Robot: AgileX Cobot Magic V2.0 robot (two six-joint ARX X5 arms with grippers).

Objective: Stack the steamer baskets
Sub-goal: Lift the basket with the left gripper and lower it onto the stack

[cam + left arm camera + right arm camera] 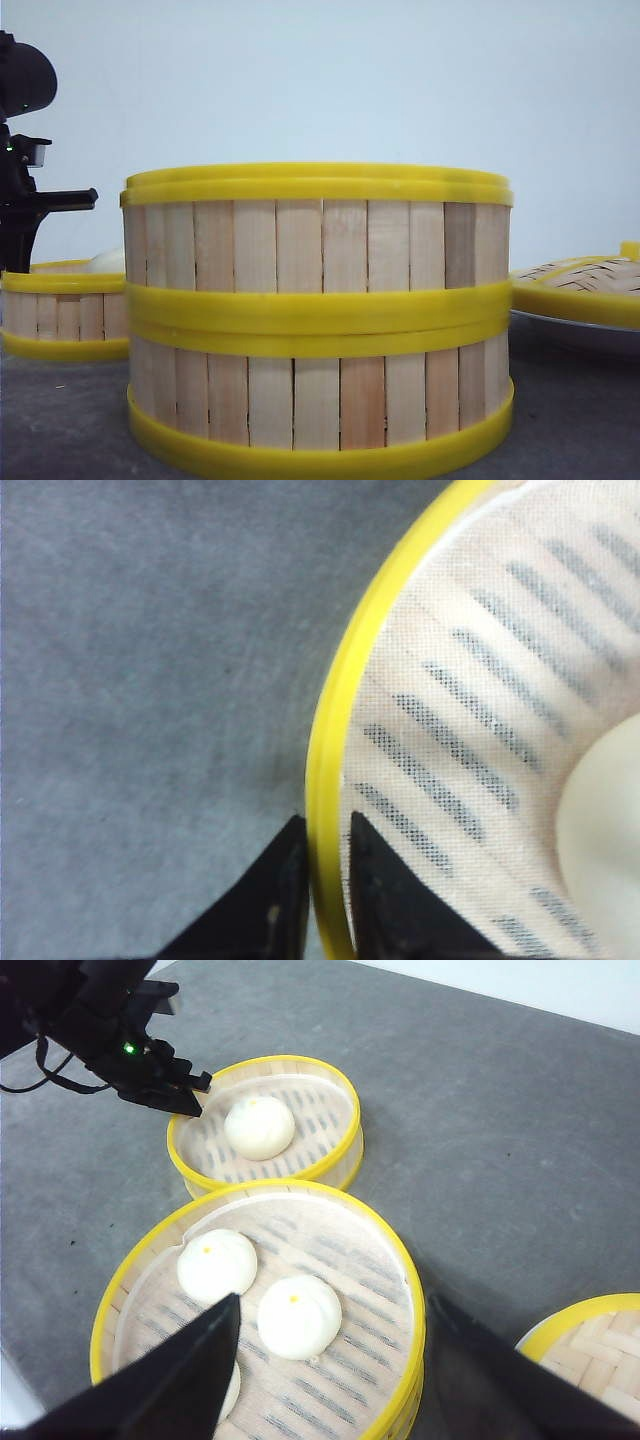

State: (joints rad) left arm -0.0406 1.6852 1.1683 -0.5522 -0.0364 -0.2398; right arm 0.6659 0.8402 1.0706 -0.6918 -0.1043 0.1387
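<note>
front view: i see two stacked steamer baskets (318, 320) filling centre frame, bottom rim cut off. single steamer basket (62, 310) at left edge, half hidden. left gripper (320, 865) pinches its yellow rim. right gripper (330, 1360) spread wide above the stack, holding nothing. woven lid (585, 282) cropped at right.

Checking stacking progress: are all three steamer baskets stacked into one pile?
No: the third basket sits alone on the table behind the two-basket stack.
</note>
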